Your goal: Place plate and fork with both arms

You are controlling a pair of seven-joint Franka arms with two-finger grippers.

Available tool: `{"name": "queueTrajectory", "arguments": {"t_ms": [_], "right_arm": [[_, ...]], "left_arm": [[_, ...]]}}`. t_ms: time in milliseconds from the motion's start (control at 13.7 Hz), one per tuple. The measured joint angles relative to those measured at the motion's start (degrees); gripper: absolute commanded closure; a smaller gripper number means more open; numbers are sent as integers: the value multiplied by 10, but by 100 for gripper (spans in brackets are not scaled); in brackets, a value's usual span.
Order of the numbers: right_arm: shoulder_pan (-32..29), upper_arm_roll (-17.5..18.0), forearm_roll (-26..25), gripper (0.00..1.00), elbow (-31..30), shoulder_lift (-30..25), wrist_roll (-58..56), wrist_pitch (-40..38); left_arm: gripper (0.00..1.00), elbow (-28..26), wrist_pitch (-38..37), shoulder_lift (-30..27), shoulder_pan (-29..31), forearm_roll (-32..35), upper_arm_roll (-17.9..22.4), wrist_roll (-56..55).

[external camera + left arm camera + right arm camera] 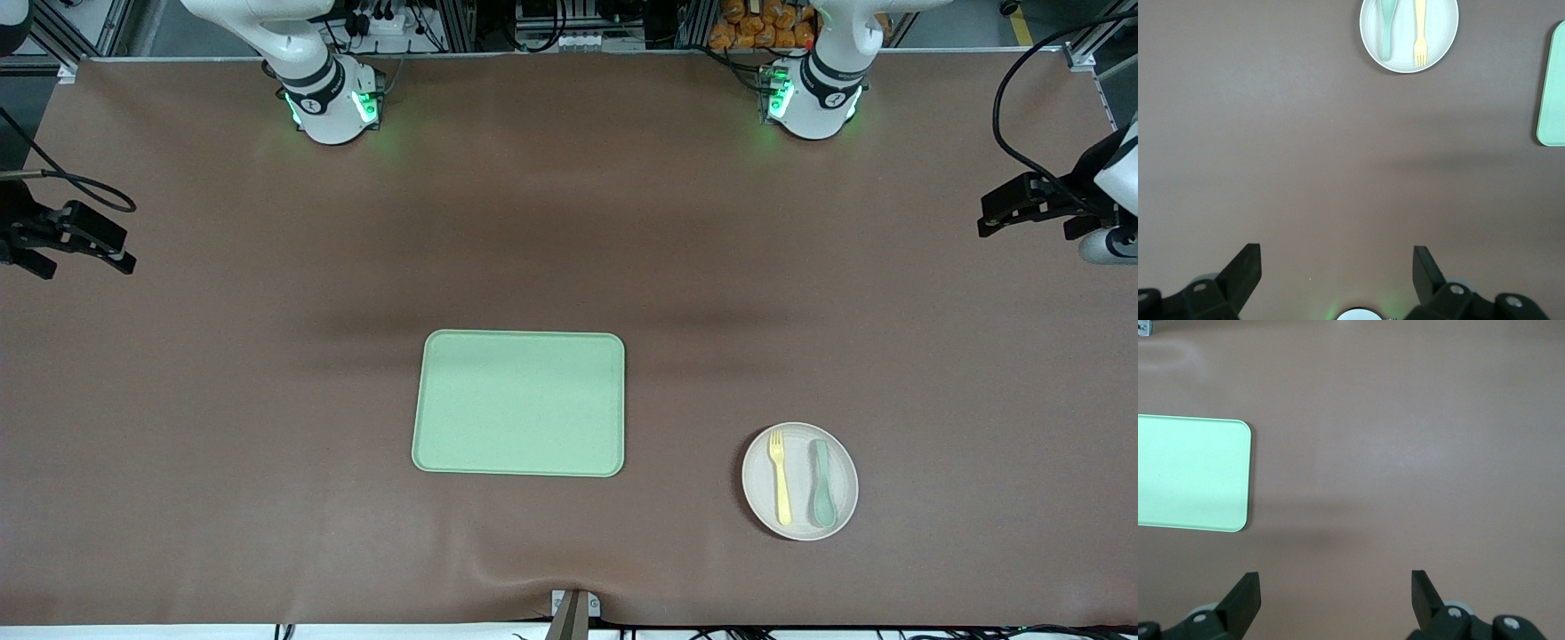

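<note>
The pale beige-pink plate lies on the table toward the left arm's end, a little nearer to the front camera than the light-green tray. The pale-yellow fork and a teal-green spoon lie side by side on the plate. My left gripper is open and empty over the left arm's end of the table. Its wrist view shows the plate, the fork and its open gripper. My right gripper is open and empty over the right arm's end, as its wrist view shows.
The tray lies flat mid-table with nothing on it and shows in the right wrist view; its edge shows in the left wrist view. A brown mat covers the table. A small metal bracket sits at the front edge.
</note>
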Motion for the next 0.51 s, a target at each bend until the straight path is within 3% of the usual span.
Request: {"name": "queueTrajectory", "arguments": {"t_ms": [510], "right_arm": [[0, -1, -2, 0, 2, 0, 0, 0]], "left_arm": [[0, 0, 0, 0, 0, 0, 2, 4]]}}
